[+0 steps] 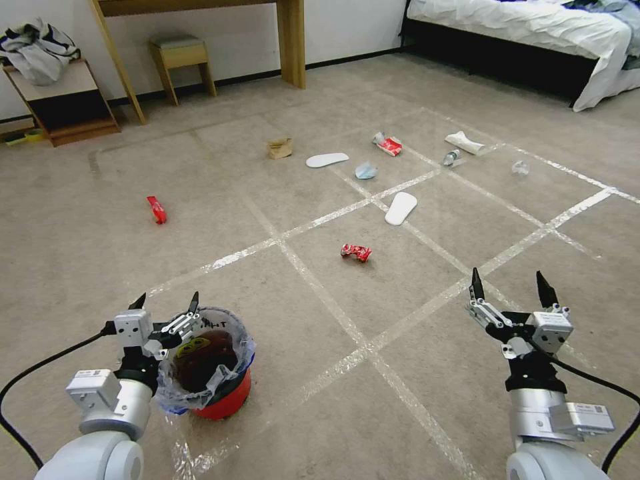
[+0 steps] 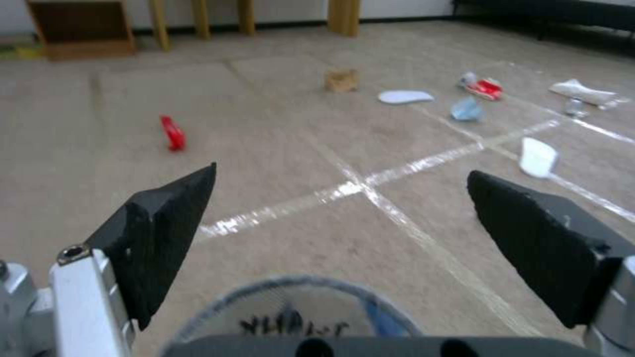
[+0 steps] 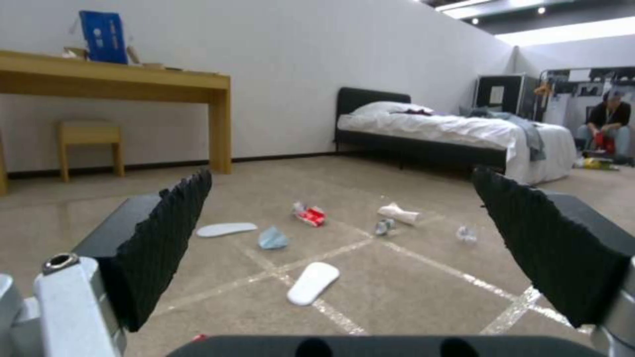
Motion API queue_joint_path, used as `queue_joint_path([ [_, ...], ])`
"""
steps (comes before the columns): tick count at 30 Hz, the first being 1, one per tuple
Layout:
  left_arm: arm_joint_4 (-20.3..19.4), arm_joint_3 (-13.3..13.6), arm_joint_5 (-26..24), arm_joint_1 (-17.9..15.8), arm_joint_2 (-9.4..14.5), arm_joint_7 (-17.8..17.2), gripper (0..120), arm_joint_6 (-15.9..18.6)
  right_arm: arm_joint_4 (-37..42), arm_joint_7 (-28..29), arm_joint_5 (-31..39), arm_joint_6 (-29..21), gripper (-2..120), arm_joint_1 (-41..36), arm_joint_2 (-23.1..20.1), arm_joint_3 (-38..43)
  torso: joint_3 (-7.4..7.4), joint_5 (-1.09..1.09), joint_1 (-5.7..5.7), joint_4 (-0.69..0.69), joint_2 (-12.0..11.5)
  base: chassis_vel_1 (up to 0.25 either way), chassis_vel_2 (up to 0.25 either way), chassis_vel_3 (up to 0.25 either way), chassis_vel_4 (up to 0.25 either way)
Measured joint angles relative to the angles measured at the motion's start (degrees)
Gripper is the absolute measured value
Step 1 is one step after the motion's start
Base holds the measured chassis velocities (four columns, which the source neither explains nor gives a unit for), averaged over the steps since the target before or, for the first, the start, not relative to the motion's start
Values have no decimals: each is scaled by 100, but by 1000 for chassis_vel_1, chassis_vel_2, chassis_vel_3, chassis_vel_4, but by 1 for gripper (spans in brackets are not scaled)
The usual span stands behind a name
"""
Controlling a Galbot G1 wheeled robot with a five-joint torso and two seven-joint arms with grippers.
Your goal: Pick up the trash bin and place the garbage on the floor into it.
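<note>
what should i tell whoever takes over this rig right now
Left gripper: open, at the rim of the red trash bin, which stands on the carpet; not gripped.
Right gripper: open, empty, above the carpet.
Done: nothing picked up.
Left: grasp bin, then collect the nearest red wrapper, the near slipper, the far slipper, the blue mask, the brown paper bag, the left wrapper, the small bottle.

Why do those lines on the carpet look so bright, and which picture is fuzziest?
Head view: the tape lines on the floor glare under room light. Left wrist view: softest, the red wrapper and the trash bin lettering smeared. Right wrist view: ceiling lights flare.
</note>
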Motion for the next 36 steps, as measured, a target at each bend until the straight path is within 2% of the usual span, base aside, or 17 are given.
queue_joint_path([
  [2,109,1,-252,47,107,23,100,79,-1,41,126,-59,100,14,-208,74,0,-1,0,0,0,0,0,0,0],
  [9,152,-90,-450,100,200,27,100,125,-22,66,266,-239,100,58,-343,44,0,0,0,0,1,0,0,0,0],
  [22,262,-42,-441,154,196,14,100,139,-110,136,342,-196,100,49,-373,53,0,0,0,0,0,0,0,0,0],
  [36,453,-145,-508,75,281,-23,100,165,-200,163,347,-201,100,125,-378,20,0,-1,0,0,0,0,0,0,0],
])
